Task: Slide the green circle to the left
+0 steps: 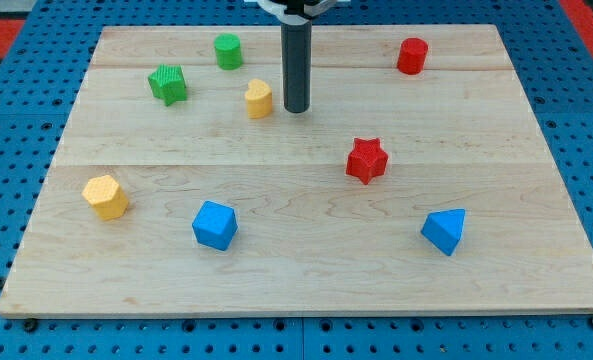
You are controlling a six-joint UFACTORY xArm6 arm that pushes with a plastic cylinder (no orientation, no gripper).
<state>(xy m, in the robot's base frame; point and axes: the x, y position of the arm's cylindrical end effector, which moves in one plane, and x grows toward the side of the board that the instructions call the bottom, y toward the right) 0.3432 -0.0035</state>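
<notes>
The green circle [228, 51] is a small green cylinder near the view's top, left of centre. My tip [296, 108] is the lower end of the dark rod and rests on the board below and to the right of the green circle, clearly apart from it. A yellow block [259, 99] sits just left of my tip, between it and the green star [167, 84], which lies left of and below the green circle.
A red cylinder [412, 56] is at the top right and a red star [367, 160] right of centre. A yellow hexagon [106, 196] is at the lower left, a blue block [215, 225] at bottom centre-left, a blue triangle [445, 231] at lower right. The wooden board [306, 285] has blue pegboard around it.
</notes>
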